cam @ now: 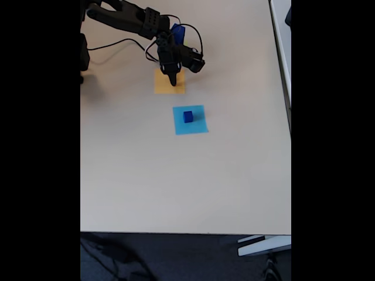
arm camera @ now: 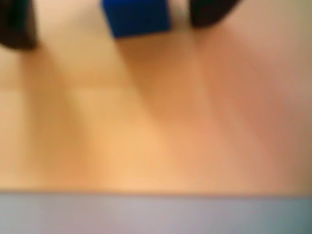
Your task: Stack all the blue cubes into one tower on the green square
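In the blurred wrist view a dark blue cube [arm camera: 136, 17] sits on the orange square [arm camera: 146, 122] at the top edge. My gripper [arm camera: 112, 31] is open around it, one dark finger [arm camera: 17, 27] far to its left and the other [arm camera: 209, 12] a little to its right. In the fixed view my gripper [cam: 172, 79] points down onto the orange square [cam: 179, 88] and hides what lies under it. A second blue cube [cam: 187, 116] rests on the light blue square [cam: 196, 126], just below in that view. The green square is mostly hidden behind my gripper in the fixed view.
The beige table [cam: 176, 175] stretches wide below the squares in the fixed view. The arm [cam: 129, 17] and its cables come in from the top left. A grey-blue band [arm camera: 156, 214] runs along the wrist view's bottom edge.
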Controlling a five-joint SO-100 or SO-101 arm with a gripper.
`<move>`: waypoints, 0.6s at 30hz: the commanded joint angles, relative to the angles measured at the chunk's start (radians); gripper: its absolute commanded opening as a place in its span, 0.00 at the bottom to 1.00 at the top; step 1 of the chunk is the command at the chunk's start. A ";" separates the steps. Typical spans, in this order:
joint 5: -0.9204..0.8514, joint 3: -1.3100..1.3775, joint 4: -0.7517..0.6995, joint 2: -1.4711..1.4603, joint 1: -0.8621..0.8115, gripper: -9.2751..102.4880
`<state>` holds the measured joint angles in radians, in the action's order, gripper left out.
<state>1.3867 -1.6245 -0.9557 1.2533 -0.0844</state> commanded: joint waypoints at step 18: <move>-0.233 0.342 -0.126 0.084 -0.083 0.34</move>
<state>1.1689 -1.3315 -1.0799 1.2594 -0.1411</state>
